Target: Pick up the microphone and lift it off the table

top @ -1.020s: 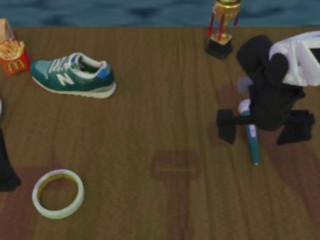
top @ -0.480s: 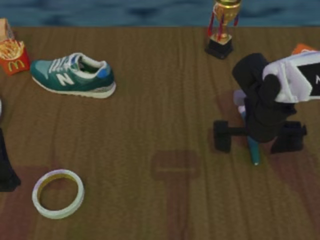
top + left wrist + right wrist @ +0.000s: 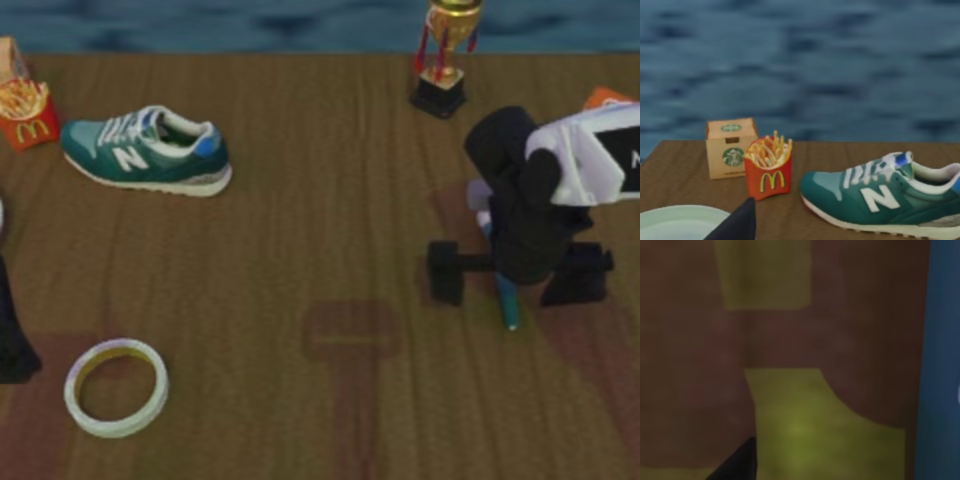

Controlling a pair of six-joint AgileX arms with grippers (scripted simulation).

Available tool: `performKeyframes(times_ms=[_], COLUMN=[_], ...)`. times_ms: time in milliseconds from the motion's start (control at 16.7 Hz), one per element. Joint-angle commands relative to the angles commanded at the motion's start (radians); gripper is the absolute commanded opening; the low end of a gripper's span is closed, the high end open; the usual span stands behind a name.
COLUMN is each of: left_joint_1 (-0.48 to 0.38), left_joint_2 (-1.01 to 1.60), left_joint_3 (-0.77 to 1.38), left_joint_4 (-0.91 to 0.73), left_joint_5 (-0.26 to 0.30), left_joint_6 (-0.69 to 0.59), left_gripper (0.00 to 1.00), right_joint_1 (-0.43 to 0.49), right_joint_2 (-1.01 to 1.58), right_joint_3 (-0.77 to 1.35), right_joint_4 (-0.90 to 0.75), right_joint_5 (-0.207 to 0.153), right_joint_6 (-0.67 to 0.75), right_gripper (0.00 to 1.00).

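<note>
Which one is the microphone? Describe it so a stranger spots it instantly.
Look at the table's right side, below the gold trophy. Under the right gripper lies the microphone, its fingers spread either side. It is the only slim teal stick there, its tail poking out towards the near edge.

The right arm (image 3: 590,150) has a white shell segment bearing a dark letter-like mark, then bulky matte-black rounded links. Its right gripper (image 3: 515,275) ends in two blocky black jaws on a black crossbar.
</note>
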State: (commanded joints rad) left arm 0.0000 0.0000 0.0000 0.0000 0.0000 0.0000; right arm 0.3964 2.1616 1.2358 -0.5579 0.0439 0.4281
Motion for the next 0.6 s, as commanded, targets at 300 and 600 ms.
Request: performKeyframes(times_ms=[300,600], left_joint_1=[0.0,0.0], left_joint_2=[0.0,0.0], left_joint_3=[0.0,0.0], left_joint_4=[0.0,0.0], left_joint_5=[0.0,0.0], left_joint_6=[0.0,0.0], left_gripper=[1.0,1.0], right_joint_1=[0.0,0.0], right_joint_2=[0.0,0.0], right_joint_3=[0.0,0.0], right_joint_4=[0.0,0.0], right_joint_5=[0.0,0.0], right_joint_6=[0.0,0.0], right_gripper=[0.1,0.0])
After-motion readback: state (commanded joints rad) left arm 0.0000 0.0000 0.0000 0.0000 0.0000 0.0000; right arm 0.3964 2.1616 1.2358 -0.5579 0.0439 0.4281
